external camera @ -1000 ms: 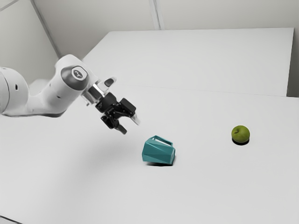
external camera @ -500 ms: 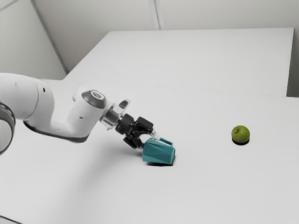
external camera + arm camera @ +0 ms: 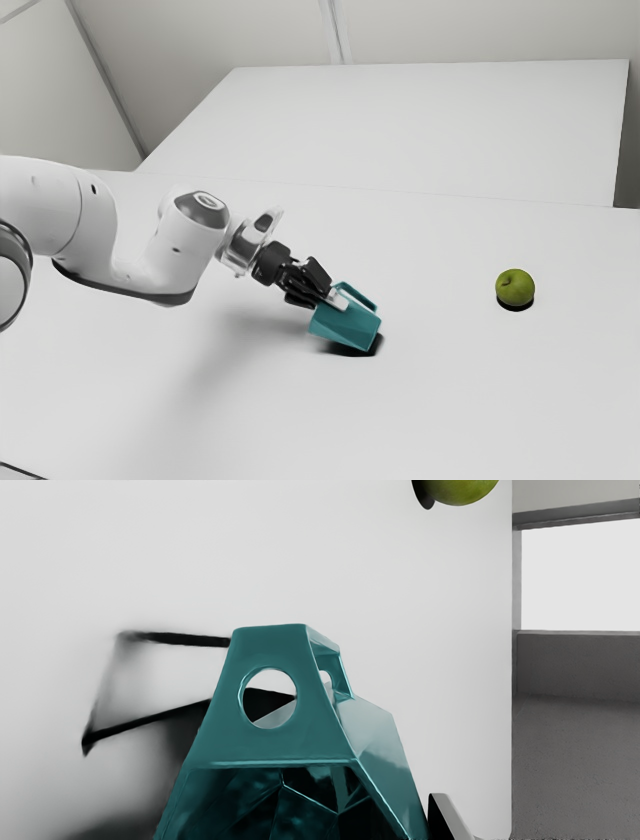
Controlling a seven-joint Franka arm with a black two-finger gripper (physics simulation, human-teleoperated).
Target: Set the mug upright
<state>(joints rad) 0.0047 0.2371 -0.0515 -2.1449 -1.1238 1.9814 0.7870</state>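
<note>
The teal mug (image 3: 345, 324) is tilted in the exterior view, its mouth end raised toward my hand, its base low toward the exterior view's right and its handle on the upper side. My gripper (image 3: 330, 301) is shut on the mug near its mouth, with a pale fingertip against its wall. In the wrist view the mug (image 3: 280, 745) turns its dark open mouth to the camera, and one of the gripper's fingers (image 3: 450, 817) stands beside its outer wall. The other fingertip is hidden.
A green apple (image 3: 515, 287) rests on the white table (image 3: 450, 400), off toward the exterior view's right. It also shows in part in the wrist view as a green apple (image 3: 462, 490), near the table's edge.
My hand came down to the mug, and its fingers have since closed on it. The mug has tipped and shifted slightly toward the exterior view's right, its mouth end rising. The apple stayed put.
</note>
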